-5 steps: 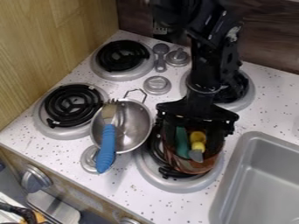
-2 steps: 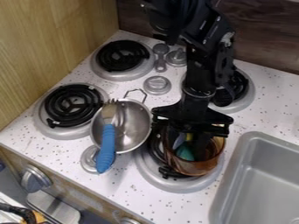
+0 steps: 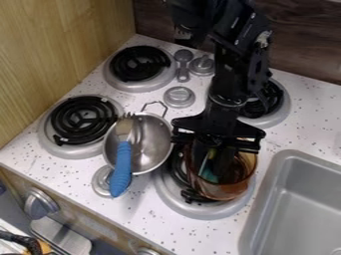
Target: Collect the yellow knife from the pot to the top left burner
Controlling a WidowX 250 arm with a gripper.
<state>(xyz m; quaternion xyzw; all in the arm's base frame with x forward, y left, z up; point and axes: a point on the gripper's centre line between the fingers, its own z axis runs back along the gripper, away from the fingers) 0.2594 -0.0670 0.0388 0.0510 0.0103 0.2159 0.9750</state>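
Note:
The black gripper (image 3: 218,135) hangs over the amber see-through pot (image 3: 230,192), with its lower part down inside it. The pot stands on the front right burner. Within, a small yellow piece (image 3: 212,153), likely part of the yellow knife, shows beside the gripper; most of it is hidden. A teal object (image 3: 208,174) lies lower in the pot. At the upper left of the view, the top left burner (image 3: 139,63) has a black coil with nothing on it.
Left of the pot, a metal pan (image 3: 154,144) holds a blue-handled fork (image 3: 122,164) that sticks out over its rim. A grey sink (image 3: 293,199) lies at the right. Wooden panelling (image 3: 57,55) borders the left side.
The gripper has shifted a little left and stayed down in the pot. The yellow piece, plainly visible before, is now mostly covered, and the teal object is partly covered too.

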